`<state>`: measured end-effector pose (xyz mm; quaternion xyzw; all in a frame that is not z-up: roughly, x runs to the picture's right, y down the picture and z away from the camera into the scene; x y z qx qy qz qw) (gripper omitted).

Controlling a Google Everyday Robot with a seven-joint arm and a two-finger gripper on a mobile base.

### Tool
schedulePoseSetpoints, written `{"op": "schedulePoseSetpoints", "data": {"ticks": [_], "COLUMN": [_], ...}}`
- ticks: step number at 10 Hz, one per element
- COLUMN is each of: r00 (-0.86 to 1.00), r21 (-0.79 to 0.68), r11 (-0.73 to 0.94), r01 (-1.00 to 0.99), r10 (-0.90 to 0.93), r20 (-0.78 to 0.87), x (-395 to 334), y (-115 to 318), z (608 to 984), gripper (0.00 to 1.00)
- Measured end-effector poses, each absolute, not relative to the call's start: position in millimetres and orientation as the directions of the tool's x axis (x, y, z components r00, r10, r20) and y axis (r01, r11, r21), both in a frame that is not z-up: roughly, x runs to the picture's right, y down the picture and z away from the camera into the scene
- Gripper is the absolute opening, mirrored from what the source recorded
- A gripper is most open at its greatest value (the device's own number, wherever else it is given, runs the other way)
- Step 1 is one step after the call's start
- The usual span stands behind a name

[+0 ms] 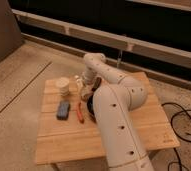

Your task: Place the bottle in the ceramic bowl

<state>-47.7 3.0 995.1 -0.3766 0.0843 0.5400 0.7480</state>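
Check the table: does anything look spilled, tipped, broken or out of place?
Nothing stands out. The cup stands upright near the bottle; a blue item and an orange item lie flat on the table. The arm hides most of the bowl. The gripper hangs by the bottle.
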Motion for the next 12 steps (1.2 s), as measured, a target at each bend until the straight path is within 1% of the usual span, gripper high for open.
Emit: {"op": "schedulePoseSetpoints", "data": {"ticks": [1, 2, 4, 5, 7, 10, 12], "r00": [0.376, 0.332, 0.256, 0.217, 0.179, 0.151, 0.150], "r21": [-0.455, -0.422, -0.361, -0.324, -0.295, -0.251, -0.211], "r11": [0.127, 0.120, 0.105, 0.094, 0.070, 0.047, 0.060], "r01": [-0.881, -0.898, -0.927, -0.942, -0.953, -0.967, -0.976], "r10": [0.771, 0.815, 0.879, 0.905, 0.916, 0.897, 0.884], "r20": [-0.514, -0.474, -0.402, -0.367, -0.359, -0.415, -0.442], "x": [-39.4, -23.5, 10.1, 26.1, 30.9, 20.6, 15.7], "y": [-12.9, -42.2, -86.6, -100.5, -90.0, -39.1, -16.1], "z": [991.9, 981.4, 952.1, 926.6, 895.4, 852.2, 836.5], "gripper": [0.00, 0.00, 0.00, 0.00, 0.00, 0.00, 0.00]}}
